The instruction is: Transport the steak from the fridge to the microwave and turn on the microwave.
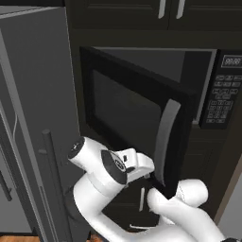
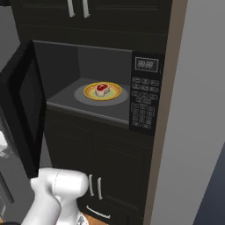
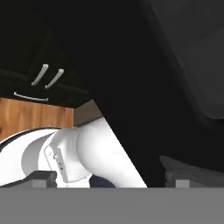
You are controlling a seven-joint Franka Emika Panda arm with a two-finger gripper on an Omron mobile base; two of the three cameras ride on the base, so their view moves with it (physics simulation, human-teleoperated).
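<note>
Looking over the arm from the right base view, you see the microwave with its door swung wide to the left, its dark window edge-on to you. Inside, on the grey floor of the cavity, sits a pale round turntable, and on that a yellow-orange plate. The steak lies on the plate, red with a pale rim, roughly at the plate's middle. To the right of the cavity you have the keypad with the digital display above it.

From the left base view you see the same door from its outer face, standing out toward you, with the long silver handle running down its right edge. The keypad shows beyond it at the right. The grey fridge fills the left of that view, its door beside the microwave column.

Your gripper is low, just at the bottom corner of the open door near the foot of the handle; the white wrist sits right beside it. The door edge hides the fingers there, and in the hand view the two grey tips stand wide apart at the bottom, so you can tell that the pincer is open. That hand view looks along the dark door edge toward cabinet handles and a wooden floor.
</note>
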